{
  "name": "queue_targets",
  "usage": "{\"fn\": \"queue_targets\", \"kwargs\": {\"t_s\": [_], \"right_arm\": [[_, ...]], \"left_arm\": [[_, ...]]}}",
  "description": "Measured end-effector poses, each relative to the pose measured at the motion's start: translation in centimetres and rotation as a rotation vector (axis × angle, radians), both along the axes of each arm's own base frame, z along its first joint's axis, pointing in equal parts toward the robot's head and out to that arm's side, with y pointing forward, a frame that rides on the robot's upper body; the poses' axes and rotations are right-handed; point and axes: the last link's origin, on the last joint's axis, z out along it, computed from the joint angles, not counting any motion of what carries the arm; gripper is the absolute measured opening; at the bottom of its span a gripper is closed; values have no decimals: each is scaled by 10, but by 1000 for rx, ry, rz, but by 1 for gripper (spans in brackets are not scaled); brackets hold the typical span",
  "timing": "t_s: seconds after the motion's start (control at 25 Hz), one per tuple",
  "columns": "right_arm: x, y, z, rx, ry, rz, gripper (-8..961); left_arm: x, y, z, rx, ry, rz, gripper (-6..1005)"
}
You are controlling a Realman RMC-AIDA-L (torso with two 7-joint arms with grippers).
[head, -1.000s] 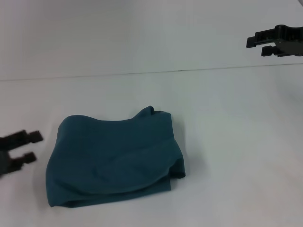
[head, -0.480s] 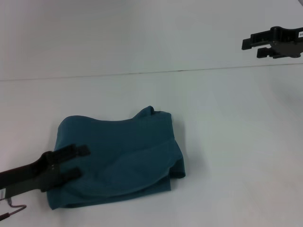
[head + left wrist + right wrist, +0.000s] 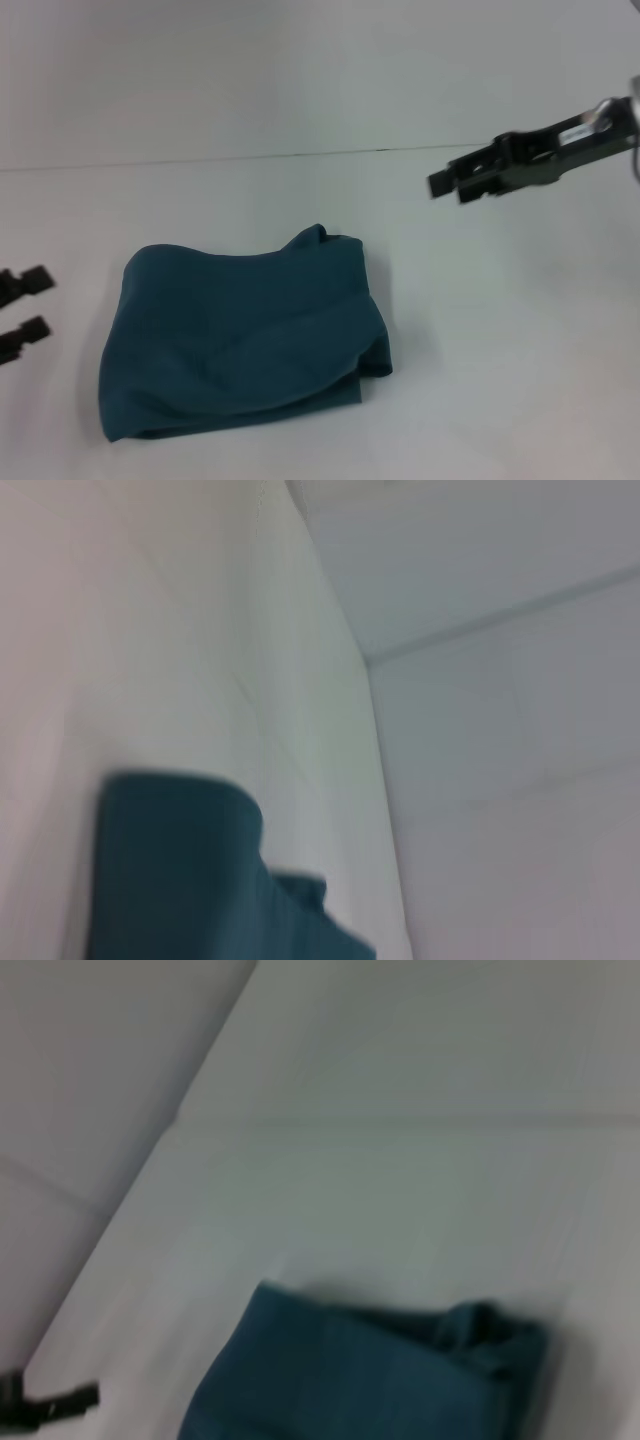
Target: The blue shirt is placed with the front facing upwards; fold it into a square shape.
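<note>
Nearest to us, the blue shirt (image 3: 240,335) lies on the white table (image 3: 500,360), folded into a rough, thick rectangle on the left-centre of the surface; no lettering shows, only plain teal cloth. Its near edge is rounded and layered, the right near corner curls over on itself, and a small bunched peak of fabric stands up at the far edge. At the left border, level with the shirt but apart from it, we note the left gripper (image 3: 22,310), its two dark fingers spread with clear table between them, holding nothing. Farther back and to the right, the right gripper (image 3: 452,184) hangs above the table, well away from the shirt, fingers slightly parted and empty. Beyond it, the table's far edge (image 3: 300,155) meets a pale wall (image 3: 300,70).
</note>
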Motion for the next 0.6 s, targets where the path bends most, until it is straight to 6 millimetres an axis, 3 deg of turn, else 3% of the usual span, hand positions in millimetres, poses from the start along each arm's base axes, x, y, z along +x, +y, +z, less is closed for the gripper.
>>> {"fn": "queue_targets", "kwargs": {"t_s": [0.24, 0.4, 0.6], "right_arm": [[-9, 7, -46, -90, -30, -85, 606], [-7, 16, -70, -39, -140, -128, 606], [-13, 15, -100, -28, -174, -96, 605]], "left_arm": [[-11, -9, 9, 48, -4, 38, 936], [-10, -7, 6, 49, -5, 33, 937], [-9, -4, 3, 50, 0, 35, 937]]}}
